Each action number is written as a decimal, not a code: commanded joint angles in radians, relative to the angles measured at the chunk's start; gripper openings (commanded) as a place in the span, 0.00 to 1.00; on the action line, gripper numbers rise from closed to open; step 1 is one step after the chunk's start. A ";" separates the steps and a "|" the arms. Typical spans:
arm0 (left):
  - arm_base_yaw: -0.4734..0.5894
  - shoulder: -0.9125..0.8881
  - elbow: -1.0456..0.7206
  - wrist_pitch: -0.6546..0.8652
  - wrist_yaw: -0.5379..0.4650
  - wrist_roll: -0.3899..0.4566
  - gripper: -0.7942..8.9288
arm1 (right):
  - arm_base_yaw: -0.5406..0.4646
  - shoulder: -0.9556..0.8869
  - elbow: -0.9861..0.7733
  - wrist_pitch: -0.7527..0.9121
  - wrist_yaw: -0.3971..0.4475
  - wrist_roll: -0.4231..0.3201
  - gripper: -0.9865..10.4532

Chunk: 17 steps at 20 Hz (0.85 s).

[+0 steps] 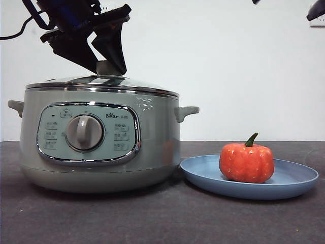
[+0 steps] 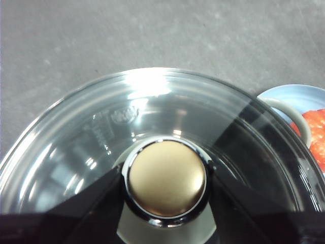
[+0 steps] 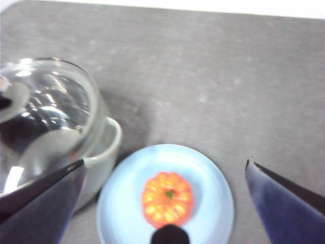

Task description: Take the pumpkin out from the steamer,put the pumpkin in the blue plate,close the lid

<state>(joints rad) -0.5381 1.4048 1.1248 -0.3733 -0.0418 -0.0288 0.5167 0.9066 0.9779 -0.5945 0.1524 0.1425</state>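
Left hand (image 1: 109,63) half hiding lid (image 1: 101,84) knob

we see the orange-red pumpkin (image 1: 247,162) upright, green stem up, on the light-blue plate (image 1: 294,184) just beside the sage-green steamer (image 1: 152,137). the clear glass lid (image 1: 76,81) sits level on the steamer.

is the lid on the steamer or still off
On. The lid sits level on the steamer, chrome rim on the pot's top edge. The left end effector straddles its knob.
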 commanded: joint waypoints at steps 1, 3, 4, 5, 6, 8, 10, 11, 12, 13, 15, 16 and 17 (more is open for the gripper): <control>-0.005 0.017 0.008 -0.016 -0.004 0.003 0.07 | 0.000 0.000 -0.010 -0.018 0.013 0.006 0.63; -0.006 0.017 0.008 -0.069 -0.005 0.003 0.07 | 0.000 0.000 -0.010 -0.020 0.013 0.007 0.63; -0.005 0.017 0.008 -0.096 -0.007 0.003 0.08 | 0.000 0.000 -0.010 -0.020 0.012 0.007 0.63; -0.003 0.017 0.008 -0.114 -0.013 0.003 0.08 | 0.000 0.000 -0.010 -0.020 0.010 0.007 0.63; -0.003 0.017 0.008 -0.118 -0.013 0.003 0.10 | 0.000 0.002 -0.010 -0.020 0.010 0.007 0.63; -0.003 0.017 0.008 -0.116 -0.013 0.003 0.38 | 0.000 0.002 -0.010 -0.019 0.010 0.007 0.63; -0.003 0.017 0.008 -0.115 -0.011 0.003 0.54 | 0.000 0.002 -0.010 -0.019 0.010 0.007 0.63; -0.003 0.017 0.008 -0.117 -0.011 0.003 0.53 | 0.000 0.002 -0.010 -0.020 0.010 0.007 0.63; -0.003 0.012 0.008 -0.127 -0.011 0.003 0.53 | 0.000 0.002 -0.010 -0.020 0.010 0.007 0.63; -0.003 0.006 0.008 -0.137 -0.014 0.003 0.53 | 0.000 0.002 -0.010 -0.020 0.008 0.007 0.63; -0.003 -0.030 0.008 -0.161 -0.031 0.003 0.53 | 0.000 0.002 -0.010 -0.021 0.003 0.007 0.63; -0.003 -0.055 0.008 -0.177 -0.035 0.003 0.53 | 0.001 0.001 -0.010 -0.021 0.003 0.007 0.63; -0.004 -0.084 0.008 -0.198 -0.034 0.003 0.53 | 0.002 -0.001 -0.010 -0.021 0.003 0.007 0.62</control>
<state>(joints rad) -0.5381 1.3315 1.1400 -0.5777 -0.0715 -0.0338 0.5167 0.9073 0.9779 -0.6201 0.1570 0.1425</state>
